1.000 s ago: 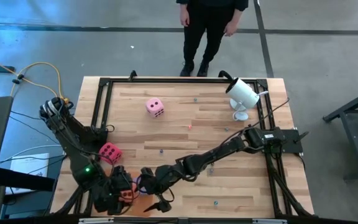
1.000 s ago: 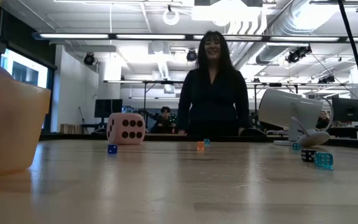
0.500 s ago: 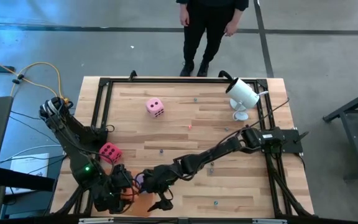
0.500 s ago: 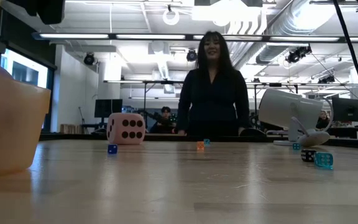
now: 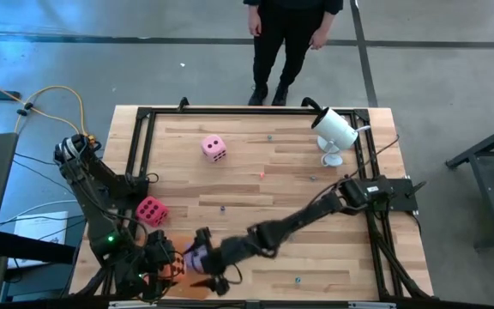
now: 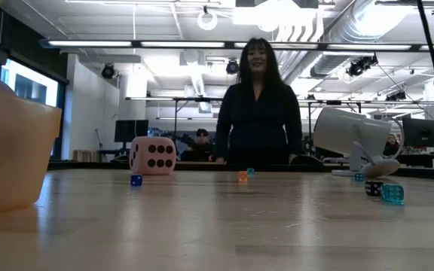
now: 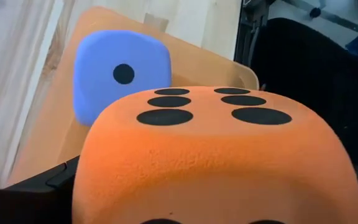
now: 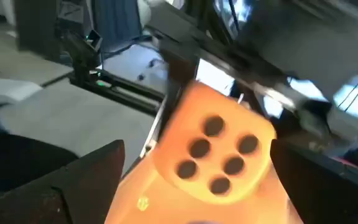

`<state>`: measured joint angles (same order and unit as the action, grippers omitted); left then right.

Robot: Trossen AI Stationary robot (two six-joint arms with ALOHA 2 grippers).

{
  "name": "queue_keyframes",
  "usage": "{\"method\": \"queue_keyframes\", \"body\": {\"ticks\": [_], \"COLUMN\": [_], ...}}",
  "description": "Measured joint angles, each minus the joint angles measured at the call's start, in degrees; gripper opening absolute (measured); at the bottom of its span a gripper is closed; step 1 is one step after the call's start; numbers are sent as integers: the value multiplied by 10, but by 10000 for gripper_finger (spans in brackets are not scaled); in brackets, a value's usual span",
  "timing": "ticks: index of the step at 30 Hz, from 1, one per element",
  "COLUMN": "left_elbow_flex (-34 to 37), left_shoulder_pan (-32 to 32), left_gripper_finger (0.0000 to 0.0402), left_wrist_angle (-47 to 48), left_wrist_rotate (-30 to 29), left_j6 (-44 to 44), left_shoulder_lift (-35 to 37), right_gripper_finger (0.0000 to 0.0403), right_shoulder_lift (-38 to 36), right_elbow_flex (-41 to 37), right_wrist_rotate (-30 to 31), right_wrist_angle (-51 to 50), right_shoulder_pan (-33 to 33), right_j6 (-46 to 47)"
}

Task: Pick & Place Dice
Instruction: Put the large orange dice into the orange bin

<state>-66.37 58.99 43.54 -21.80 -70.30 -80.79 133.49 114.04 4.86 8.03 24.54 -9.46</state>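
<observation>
At the lower left of the high view both claws crowd over a deep orange bin [image 5: 197,287] at the near edge of the counter [image 5: 316,197]. The left claw [image 5: 163,260] holds the orange die [image 7: 216,155] between widely spread fingers; in the left wrist view that die fills the frame, six pips up, with the purple die [image 7: 122,74] lying just beyond it in the bin. The right claw [image 5: 208,270] hangs right beside it with its fingers apart, clamped on nothing; its wrist view looks straight at the orange die [image 8: 210,152].

The magenta die [image 5: 151,209] lies on the counter at centre left, well apart from the light pink die [image 5: 213,148] at upper centre.

The dice look like foam: light, soft, with rounded corners and a matte skin that should not slip. They will likely squash a little, so a grip across two opposite flat faces, centred, seems best; pinching a corner risks the cube twisting out.
</observation>
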Motion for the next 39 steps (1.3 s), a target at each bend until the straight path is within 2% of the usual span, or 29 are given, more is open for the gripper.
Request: {"method": "queue_keyframes", "body": {"ticks": [4,8,11,15,22,32,35,39], "left_elbow_flex": [0,0,0,3,3,2,1,-3], "left_shoulder_pan": [-14,-36,-49,-55,-60,-60,-55,-43], "left_gripper_finger": [400,400,400,400,400,400,400,400], "left_wrist_angle": [-1,-1,-3,0,-18,-21,-5,9], "left_wrist_rotate": [0,3,7,20,9,0,-2,-47], "left_j6": [25,52,61,73,99,120,105,67], "left_shoulder_lift": [0,0,0,-3,3,34,45,51], "right_gripper_finger": [391,391,391,391,391,391,391,391], "right_shoulder_lift": [0,0,7,26,27,27,27,36], "right_elbow_flex": [0,0,1,1,1,2,1,-4], "right_wrist_rotate": [-17,-102,-114,-163,-187,-188,-191,-199], "right_wrist_angle": [34,32,23,26,11,-10,-22,-53], "right_shoulder_pan": [-2,-27,-35,-39,-41,-41,-41,-39], "right_j6": [-19,16,60,78,118,141,155,164]}}
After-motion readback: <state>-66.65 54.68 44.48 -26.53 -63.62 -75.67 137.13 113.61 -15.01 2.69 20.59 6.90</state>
